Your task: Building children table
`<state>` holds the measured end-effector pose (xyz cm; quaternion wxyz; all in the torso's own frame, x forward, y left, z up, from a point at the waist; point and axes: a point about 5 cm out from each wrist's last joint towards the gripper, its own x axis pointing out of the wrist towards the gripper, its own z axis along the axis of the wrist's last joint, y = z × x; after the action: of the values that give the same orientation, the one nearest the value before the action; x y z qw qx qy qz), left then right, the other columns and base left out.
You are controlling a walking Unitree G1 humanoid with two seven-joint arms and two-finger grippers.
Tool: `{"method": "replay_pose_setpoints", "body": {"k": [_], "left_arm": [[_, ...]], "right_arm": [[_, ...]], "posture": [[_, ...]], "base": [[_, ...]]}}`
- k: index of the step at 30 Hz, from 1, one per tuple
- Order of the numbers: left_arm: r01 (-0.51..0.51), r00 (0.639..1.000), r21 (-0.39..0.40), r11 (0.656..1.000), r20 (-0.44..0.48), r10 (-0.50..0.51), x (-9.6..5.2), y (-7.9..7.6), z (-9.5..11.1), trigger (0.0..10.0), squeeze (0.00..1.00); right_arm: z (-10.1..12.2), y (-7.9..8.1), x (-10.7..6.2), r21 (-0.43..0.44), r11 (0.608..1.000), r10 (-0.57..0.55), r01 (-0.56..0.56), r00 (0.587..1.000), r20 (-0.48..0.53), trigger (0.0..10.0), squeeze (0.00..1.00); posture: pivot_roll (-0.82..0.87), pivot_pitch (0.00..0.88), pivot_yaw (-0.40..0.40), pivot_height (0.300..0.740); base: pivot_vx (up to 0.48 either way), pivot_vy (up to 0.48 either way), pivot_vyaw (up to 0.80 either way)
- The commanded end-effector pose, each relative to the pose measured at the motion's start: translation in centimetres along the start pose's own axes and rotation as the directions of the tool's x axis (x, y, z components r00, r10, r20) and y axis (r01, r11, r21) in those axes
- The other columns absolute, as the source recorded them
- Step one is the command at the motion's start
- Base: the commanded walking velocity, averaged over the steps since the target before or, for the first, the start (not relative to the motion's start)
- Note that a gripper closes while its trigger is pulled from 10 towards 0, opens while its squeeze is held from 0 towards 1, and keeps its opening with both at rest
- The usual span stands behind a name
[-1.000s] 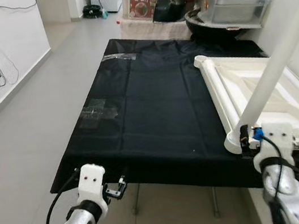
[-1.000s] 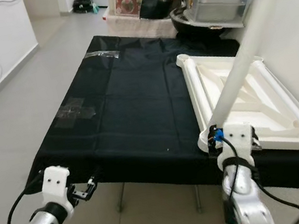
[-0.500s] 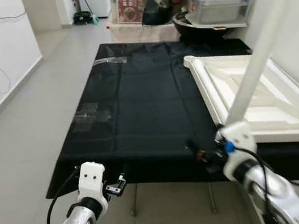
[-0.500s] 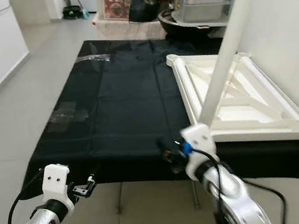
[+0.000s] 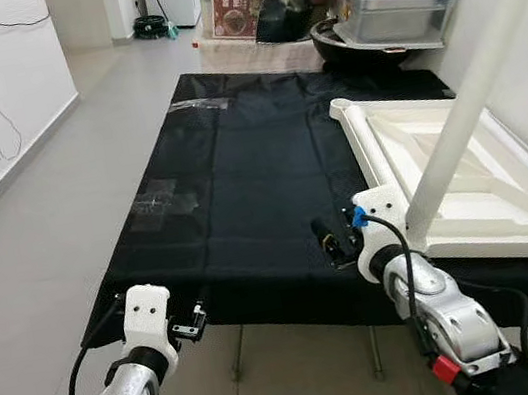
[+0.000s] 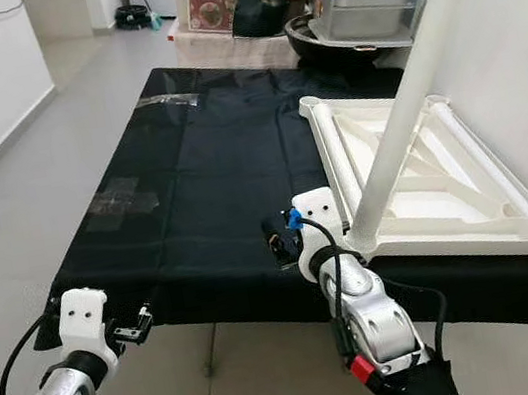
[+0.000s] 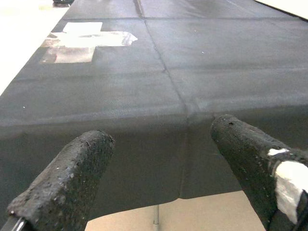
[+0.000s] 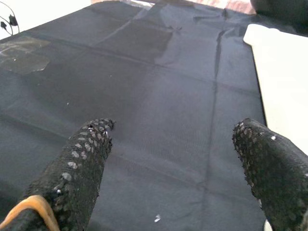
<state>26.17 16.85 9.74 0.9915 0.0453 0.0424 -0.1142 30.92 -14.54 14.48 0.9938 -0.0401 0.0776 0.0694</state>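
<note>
A white children's table is laid upside down on a black-covered work table, at its far-right part, w/ two white legs standing up. The right gripper is held w/ fingers spread over the cloth just beside the white table's near corner, gripping nothing. The left gripper is held at the cloth's near-left edge, fingers also apart & empty.

Head stereo pair: high, looking forward and down over the black-covered table; the upturned white children's table lies to the right.
Left wrist view: low, near the table's front edge, looking along the left gripper across the cloth toward a tape patch.
Right wrist view: close above the cloth, along the right gripper.
Shared: the black cloth in every view; the white table's edge in head and right wrist views.
</note>
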Motion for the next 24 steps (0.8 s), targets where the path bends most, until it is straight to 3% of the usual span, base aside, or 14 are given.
{"method": "replay_pose_setpoints", "body": {"k": [1,7,11,13,14,17,24], "left_arm": [[-0.002,1.000,0.008,1.000,0.013,0.002,0.4,-0.3,0.7,10.0,0.00],[-0.020,0.999,0.043,0.999,0.029,0.018,0.8,-0.3,1.1,10.0,0.00],[-0.021,0.997,0.029,0.999,0.070,0.019,0.9,-0.3,1.8,10.0,0.00],[-0.083,0.984,0.003,0.997,0.159,0.081,0.8,0.5,3.3,10.0,0.00],[-0.083,0.984,0.003,0.997,0.159,0.081,0.8,0.5,3.3,10.0,0.00],[-0.145,0.948,0.004,0.989,0.287,0.138,0.5,1.4,5.8,10.0,0.00],[-0.149,0.939,-0.007,0.989,0.312,0.143,0.8,1.5,6.4,10.0,0.00]], "right_arm": [[-0.4,0.1,0.0,0.020,1.000,-0.004,0.005,1.000,-0.031,10.0,0.00],[-0.3,-0.1,0.7,-0.037,0.999,-0.024,0.022,0.998,-0.056,10.0,0.00],[0.2,-0.2,0.9,-0.071,0.997,-0.031,0.032,0.999,0.020,10.0,0.00],[1.0,0.1,1.1,-0.101,0.994,-0.034,0.043,0.995,0.092,10.0,0.00],[1.0,0.1,1.1,-0.101,0.994,-0.034,0.043,0.995,0.092,10.0,0.00],[1.8,0.6,1.2,-0.085,0.996,0.001,0.010,0.992,0.130,10.0,0.00],[2.4,0.8,1.6,-0.064,0.998,0.018,-0.008,0.989,0.148,10.0,0.00]], "posture": [[0.04,0.000,-0.124,0.740],[0.04,0.000,-0.123,0.740],[0.04,0.000,-0.126,0.740],[0.05,0.000,-0.130,0.740],[0.05,0.000,-0.130,0.740],[0.05,0.000,-0.134,0.740],[0.06,0.000,-0.132,0.740]], "base": [[0.000,0.000,0.00],[0.000,0.000,0.00],[0.000,0.000,0.00],[0.000,0.000,0.00],[0.000,0.000,0.00],[0.096,0.000,0.00],[0.321,0.000,0.00]]}}
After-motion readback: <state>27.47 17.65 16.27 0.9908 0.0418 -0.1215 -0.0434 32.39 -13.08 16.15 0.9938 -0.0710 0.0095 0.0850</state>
